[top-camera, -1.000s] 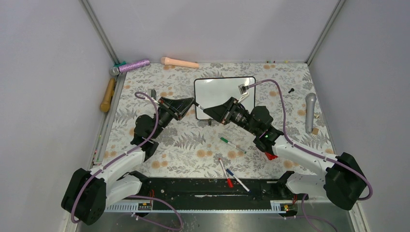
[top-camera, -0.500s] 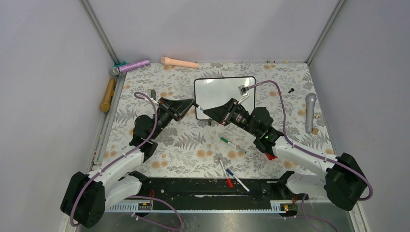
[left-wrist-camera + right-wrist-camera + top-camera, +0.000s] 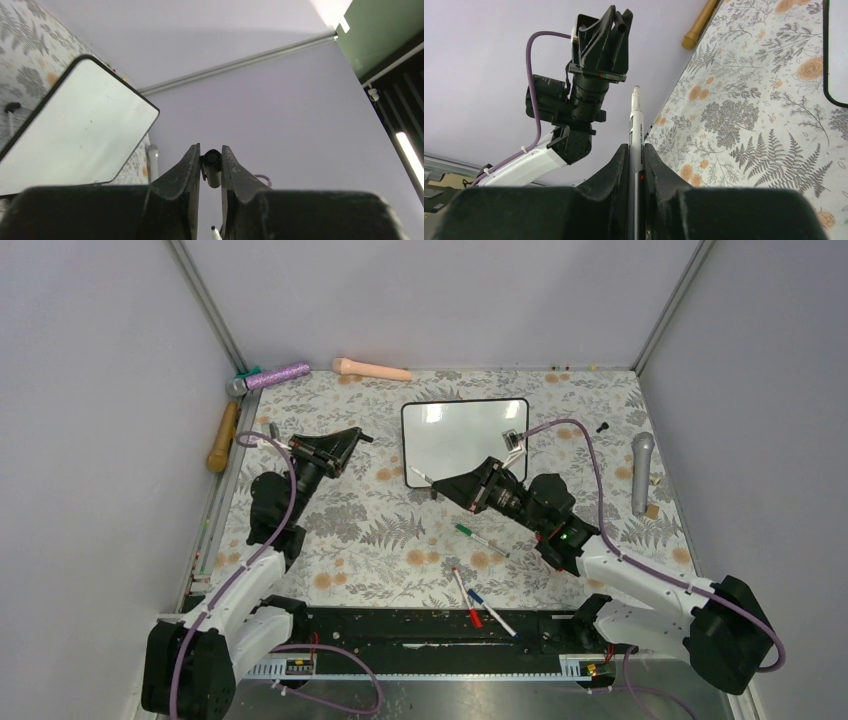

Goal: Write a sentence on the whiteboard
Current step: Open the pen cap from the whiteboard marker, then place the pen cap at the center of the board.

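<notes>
Cap is off: right claw (image 3: 636, 148) clamps the marker (image 3: 636, 115), left claw (image 3: 211, 150) pinches the cap (image 3: 213, 165). The whiteboard (image 3: 465, 430) is blank. Next, bring the tip onto it.

The table (image 3: 400, 530) is covered with a pale cloth printed with grey ferns and orange flowers. The whiteboard (image 3: 465, 435) rests toward its far middle, its face glossy white inside a thin black frame. Nearer the arms lies a green-capped marker (image 3: 482, 539), and closer still a red-capped marker (image 3: 466, 597) and a blue-capped marker (image 3: 490, 611) lie just beside each other at the near edge. A grey microphone (image 3: 641, 472) lies along the right side, with a small tan block (image 3: 652, 510) near it. Along the far edge lie a peach-coloured cylinder (image 3: 371, 369) and a glittery purple microphone (image 3: 268, 377); a wooden handle (image 3: 223, 436) lies on the left edge.
</notes>
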### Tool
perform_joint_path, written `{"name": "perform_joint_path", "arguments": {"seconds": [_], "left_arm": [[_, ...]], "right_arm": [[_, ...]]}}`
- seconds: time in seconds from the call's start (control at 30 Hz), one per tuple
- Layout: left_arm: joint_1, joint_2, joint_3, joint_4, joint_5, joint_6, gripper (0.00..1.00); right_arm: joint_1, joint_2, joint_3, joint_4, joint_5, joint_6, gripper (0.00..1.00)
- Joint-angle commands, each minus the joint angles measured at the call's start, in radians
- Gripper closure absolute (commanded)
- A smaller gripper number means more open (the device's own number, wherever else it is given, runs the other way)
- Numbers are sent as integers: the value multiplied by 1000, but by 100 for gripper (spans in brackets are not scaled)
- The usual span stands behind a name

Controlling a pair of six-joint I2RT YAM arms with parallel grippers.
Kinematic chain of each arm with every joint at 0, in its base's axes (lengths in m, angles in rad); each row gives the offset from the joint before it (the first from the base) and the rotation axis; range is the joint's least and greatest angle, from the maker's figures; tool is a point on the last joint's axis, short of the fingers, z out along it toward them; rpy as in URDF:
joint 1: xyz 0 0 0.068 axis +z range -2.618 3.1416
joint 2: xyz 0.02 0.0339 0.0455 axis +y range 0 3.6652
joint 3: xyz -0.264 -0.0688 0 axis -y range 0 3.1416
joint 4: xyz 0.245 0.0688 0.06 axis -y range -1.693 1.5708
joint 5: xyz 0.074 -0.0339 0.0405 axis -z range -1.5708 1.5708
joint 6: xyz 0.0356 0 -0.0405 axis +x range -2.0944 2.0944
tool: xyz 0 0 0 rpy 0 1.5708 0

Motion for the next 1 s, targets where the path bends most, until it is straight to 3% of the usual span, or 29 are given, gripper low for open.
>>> {"name": "perform_joint_path", "arguments": {"seconds": [0.0,0.23,0.5,0.67,0.87,0.97], "left_arm": [[48,-37,-13,-40,35,36,100],[51,-48,-4,-282,43,204,100],[-14,-45,53,-680,-111,515,100],[-156,63,53,-729,-203,582,100],[-249,204,85,-772,-219,623,99],[-261,227,100,-783,-195,659,84]], "right_arm": [[-6,-66,-14,-57,34,-51,100],[-18,-131,22,-258,72,-185,100],[-19,-129,160,-606,123,-381,100],[-20,-45,337,-910,109,-497,100],[-22,93,502,-1178,54,-599,100],[-22,141,543,-1242,15,-633,100]]}}
